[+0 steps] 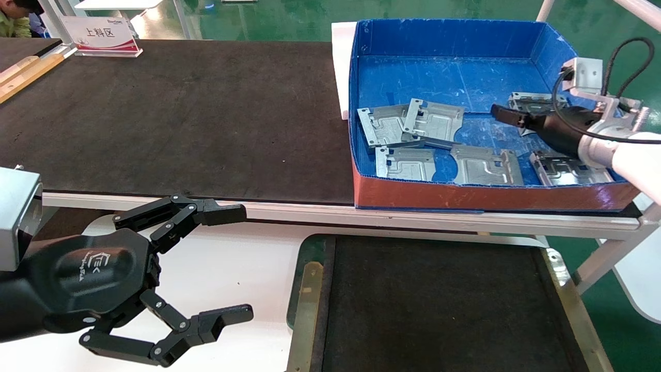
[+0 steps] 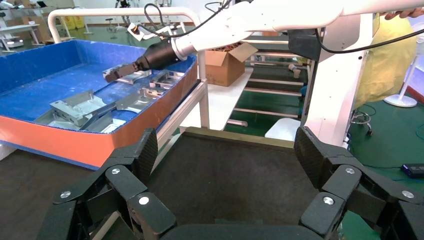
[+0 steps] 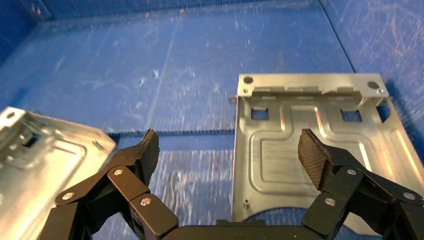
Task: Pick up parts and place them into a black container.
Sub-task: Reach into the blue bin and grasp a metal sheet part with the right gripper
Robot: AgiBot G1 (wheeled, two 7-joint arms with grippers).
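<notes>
Several silver-grey parts lie in the blue box, among them two overlapping ones and one at the back right. My right gripper is open and empty just above that back-right part. One finger is over the part, the other over the bare blue floor. The part's edge lies between the jaws. The black container sits in front of the table and holds no parts. My left gripper is open and empty, parked left of the container; the left wrist view looks across its floor.
The blue box with a red front stands on the long black table mat. A white sign stands at the back left. A white table frame runs between box and container. A cardboard box sits beyond.
</notes>
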